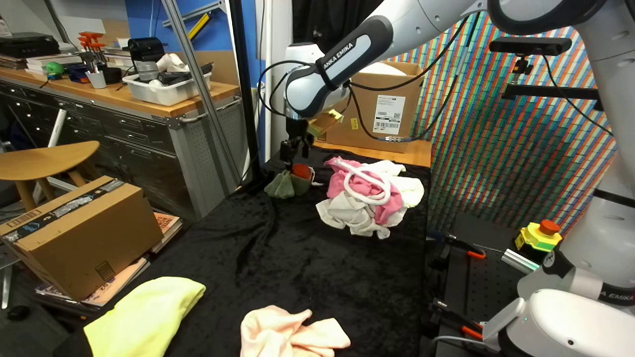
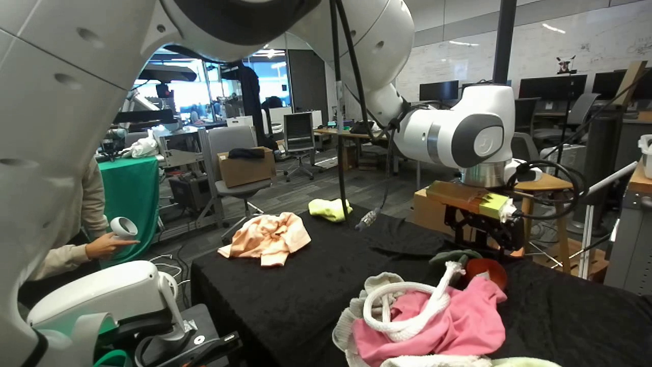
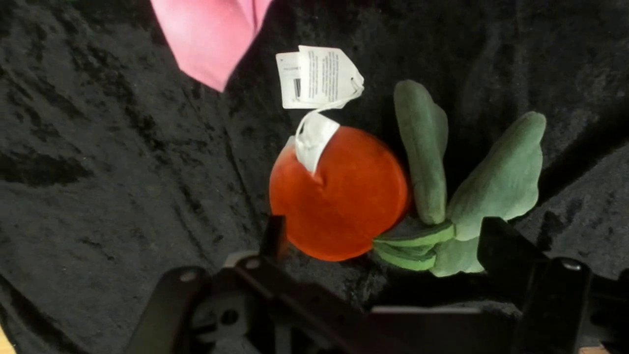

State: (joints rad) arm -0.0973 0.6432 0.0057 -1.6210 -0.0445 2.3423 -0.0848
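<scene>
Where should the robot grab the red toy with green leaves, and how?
Maybe by the slim green leaf nearest the red ball, coming from straight above. That leaf is long and narrow, with black cloth on both sides of its tip, so the open gripper could pinch across it. The ball is rounder and wider.

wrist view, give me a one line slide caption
Open tool near a red plush ball, white tags and green leaf shapes on black cloth.

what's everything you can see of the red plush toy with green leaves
The red plush toy is round and looks velvety, with dull green leaves banded brighter at their base, and white printed tags. It lies on the black cloth, leaves to one side, below the open gripper; whether they touch is unclear.
</scene>
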